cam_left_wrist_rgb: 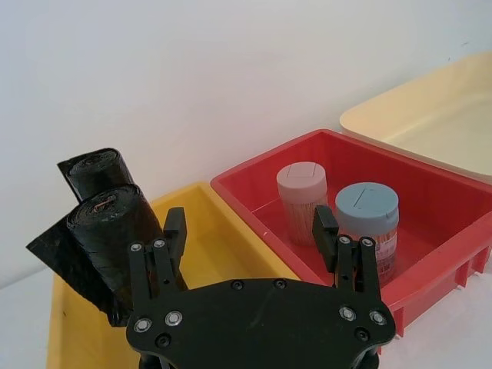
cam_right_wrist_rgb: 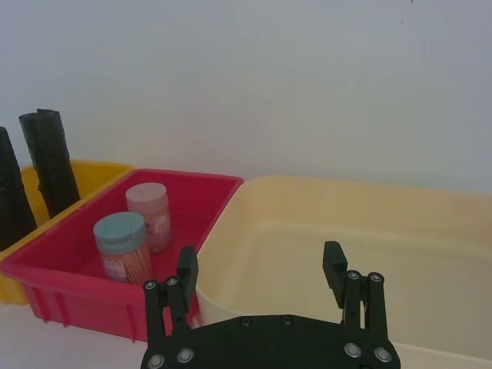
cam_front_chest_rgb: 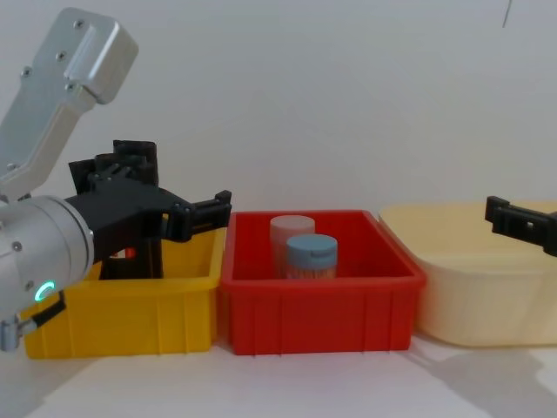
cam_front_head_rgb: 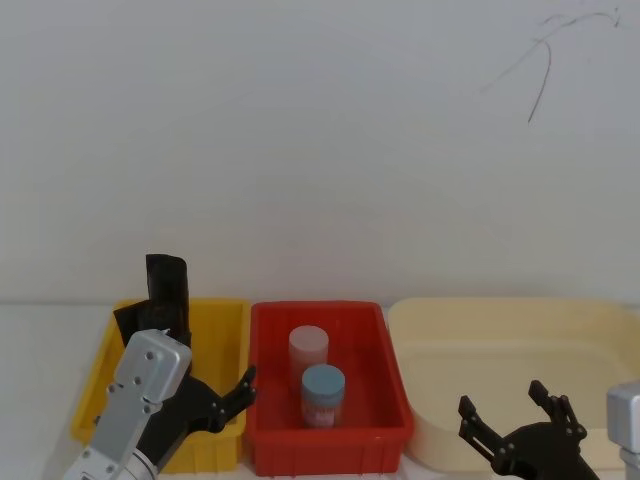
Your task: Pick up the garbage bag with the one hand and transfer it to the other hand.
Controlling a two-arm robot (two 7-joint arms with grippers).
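Two black rolls stand upright together in the far corner of the yellow bin (cam_front_head_rgb: 225,330), lower left in the head view. They poke above the rim, so a side pinch looks easy. I take the nearer one as the garbage bag (cam_left_wrist_rgb: 115,231) and the one behind as the second roll (cam_left_wrist_rgb: 96,171), but I can't tell which carries the label. Left tool (cam_left_wrist_rgb: 250,227) hovers over the bin, fingers apart, just short of the bag, arm angled forward and down. Right tool (cam_front_head_rgb: 505,402), lower right, hangs with fingers spread near the cream tub (cam_front_head_rgb: 500,340), probably placed to receive.
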